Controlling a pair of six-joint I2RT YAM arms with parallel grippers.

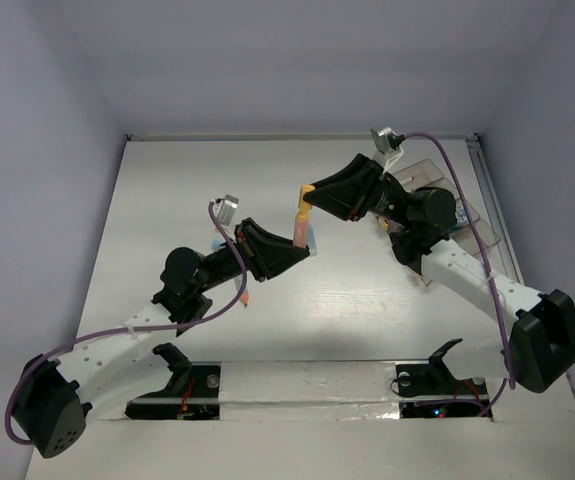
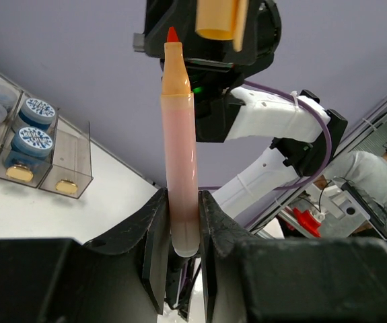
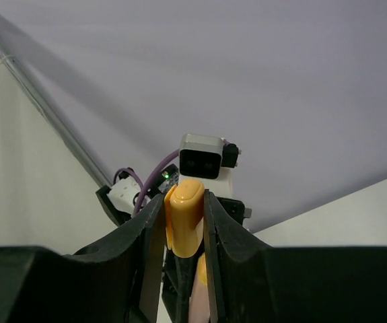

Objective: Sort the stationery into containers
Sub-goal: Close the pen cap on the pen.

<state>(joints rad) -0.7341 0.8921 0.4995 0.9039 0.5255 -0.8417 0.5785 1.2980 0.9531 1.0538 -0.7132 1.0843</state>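
Two grippers are engaged at once; the left gripper (image 2: 183, 208) is clamped on the lower barrel of an orange marker (image 2: 178, 134), which is held upright with its bare red tip pointing away from the fingers; the right gripper (image 3: 183, 198) is closed on the orange cap (image 3: 185, 232), which is held just beyond that tip and slightly to one side of it. Capping is judged to be the step in hand; the cap is not yet seated. Misalignment is the chief risk; if the cap is brought on off-axis, the tip could be crushed against its rim, or the barrel levered sideways in a grip taken so low. Slip is also possible, since the barrel looks smooth and round; a dropped marker could roll away. The clear tray (image 2: 72, 176), with blue-lidded jars (image 2: 37, 124) in its compartments, lies well off to the right of the left gripper's fingers; a carry is left to be made.
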